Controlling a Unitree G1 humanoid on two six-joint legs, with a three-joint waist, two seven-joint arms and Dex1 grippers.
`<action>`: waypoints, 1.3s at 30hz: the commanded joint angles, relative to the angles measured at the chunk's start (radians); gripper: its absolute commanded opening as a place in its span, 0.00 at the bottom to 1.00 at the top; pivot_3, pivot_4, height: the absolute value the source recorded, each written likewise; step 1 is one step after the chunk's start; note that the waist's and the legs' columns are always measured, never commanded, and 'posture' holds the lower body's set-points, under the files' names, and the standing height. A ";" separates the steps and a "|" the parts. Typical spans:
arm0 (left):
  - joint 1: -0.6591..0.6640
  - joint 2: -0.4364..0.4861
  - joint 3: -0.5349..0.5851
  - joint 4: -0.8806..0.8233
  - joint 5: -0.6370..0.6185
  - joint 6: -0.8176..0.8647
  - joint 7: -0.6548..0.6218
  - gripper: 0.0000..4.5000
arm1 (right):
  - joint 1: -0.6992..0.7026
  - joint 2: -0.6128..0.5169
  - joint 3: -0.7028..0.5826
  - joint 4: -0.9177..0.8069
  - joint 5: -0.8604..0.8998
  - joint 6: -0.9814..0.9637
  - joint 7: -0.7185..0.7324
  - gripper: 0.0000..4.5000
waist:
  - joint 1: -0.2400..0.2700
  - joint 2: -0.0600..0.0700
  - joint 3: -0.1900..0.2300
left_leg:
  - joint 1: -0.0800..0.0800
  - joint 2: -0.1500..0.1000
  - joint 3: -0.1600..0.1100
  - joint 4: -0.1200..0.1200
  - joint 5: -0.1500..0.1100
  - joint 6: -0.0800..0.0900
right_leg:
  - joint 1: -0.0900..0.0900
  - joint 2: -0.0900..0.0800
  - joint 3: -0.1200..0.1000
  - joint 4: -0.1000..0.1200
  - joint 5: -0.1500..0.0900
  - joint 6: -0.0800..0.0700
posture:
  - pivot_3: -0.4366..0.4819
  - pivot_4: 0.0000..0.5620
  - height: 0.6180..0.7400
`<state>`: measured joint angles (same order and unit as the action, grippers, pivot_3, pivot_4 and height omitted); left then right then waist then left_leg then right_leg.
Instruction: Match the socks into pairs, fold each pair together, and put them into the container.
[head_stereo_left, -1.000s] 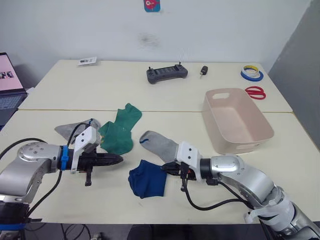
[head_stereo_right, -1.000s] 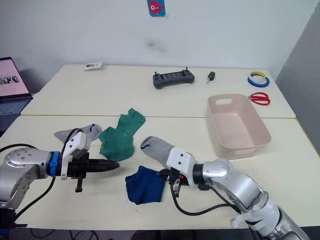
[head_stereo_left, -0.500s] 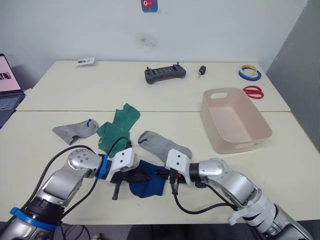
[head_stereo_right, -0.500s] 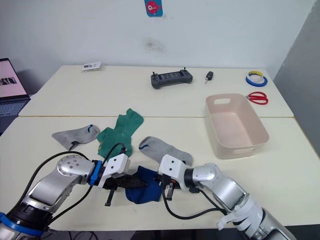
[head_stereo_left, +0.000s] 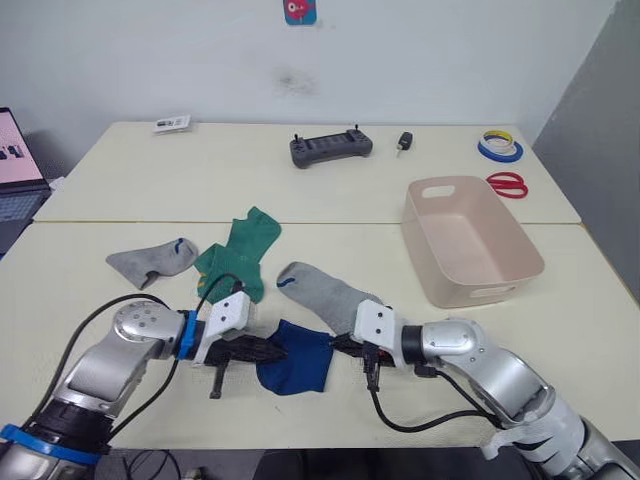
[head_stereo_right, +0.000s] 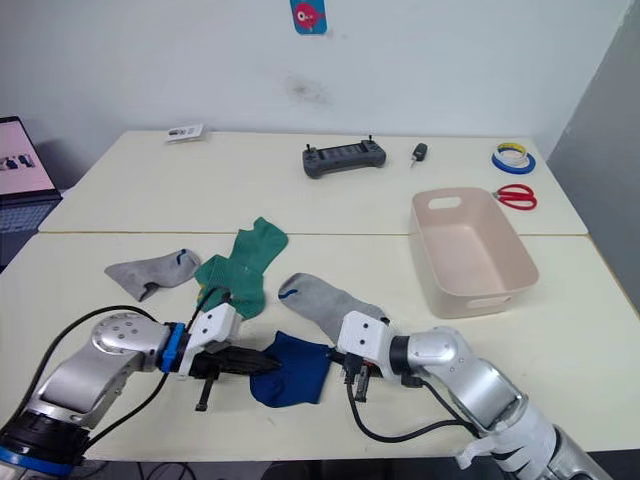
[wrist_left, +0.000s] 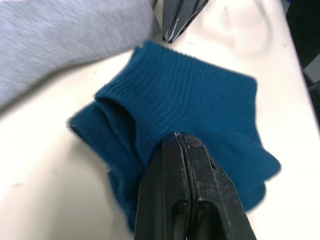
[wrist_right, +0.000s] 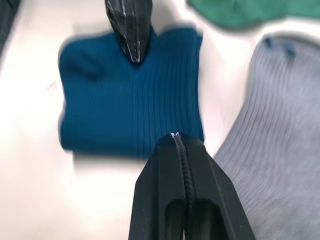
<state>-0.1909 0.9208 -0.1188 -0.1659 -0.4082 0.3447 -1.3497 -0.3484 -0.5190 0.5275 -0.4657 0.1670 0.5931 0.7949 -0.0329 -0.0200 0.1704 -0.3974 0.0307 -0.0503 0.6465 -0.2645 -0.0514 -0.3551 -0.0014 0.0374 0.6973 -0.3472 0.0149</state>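
A dark blue folded bundle of socks (head_stereo_left: 300, 360) lies near the table's front edge, between my two grippers. My left gripper (head_stereo_left: 277, 351) is shut, and its tip rests on the bundle's left side (wrist_left: 200, 100). My right gripper (head_stereo_left: 336, 342) is shut too, its tip at the bundle's right edge (wrist_right: 110, 110), beside a grey sock (head_stereo_left: 320, 290). Further back lie the green socks (head_stereo_left: 237, 258) and a second grey sock (head_stereo_left: 150, 262). The pink-beige container (head_stereo_left: 470, 290) stands at the right, with nothing seen inside.
On the far table are a black controller (head_stereo_left: 331, 148), a key fob (head_stereo_left: 404, 141), tape rolls (head_stereo_left: 502, 147), red scissors (head_stereo_left: 510, 184) and a small card (head_stereo_left: 173, 124). A laptop (head_stereo_left: 15, 160) stands at the left edge.
My left arm swung in from the left to the blue bundle, then eased back a little. My right gripper drew back to the bundle's right edge. The bundle now lies flatter.
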 joint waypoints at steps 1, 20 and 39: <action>-0.037 0.036 -0.006 -0.077 -0.018 0.043 -0.041 0.00 | -0.038 0.024 -0.003 -0.038 0.027 -0.028 0.044 0.01 | 0.000 0.000 0.000 | 0.000 0.000 0.000 0.000 0.000 0.000 | 0.000 0.000 0.000 0.000 0.000 0.000 | 0.48 0.27 1.00; -0.031 -0.056 -0.065 0.101 0.146 -0.106 0.039 0.00 | 0.046 -0.015 0.070 0.085 -0.076 -0.182 0.161 0.01 | 0.000 0.000 0.000 | 0.001 0.000 0.000 0.000 0.000 0.000 | 0.001 0.000 0.000 0.000 0.000 0.000 | 0.48 0.27 1.00; 0.041 -0.065 -0.045 0.093 0.135 -0.133 0.048 0.00 | 0.189 0.221 -0.246 -0.103 0.312 0.563 -0.210 0.94 | -0.005 0.000 0.000 | 0.003 0.000 0.001 -0.001 0.000 0.000 | 0.001 0.000 0.002 0.000 0.000 0.000 | 0.48 0.27 1.00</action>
<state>-0.1713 0.8509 -0.1559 -0.0743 -0.2880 0.2063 -1.2988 -0.1503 -0.3056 0.2768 -0.5702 0.4594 1.1354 0.6032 -0.0376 -0.0195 0.1699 -0.3948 0.0303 -0.0494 0.6458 -0.2645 -0.0514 -0.3536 -0.0014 0.0392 0.6973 -0.3472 0.0150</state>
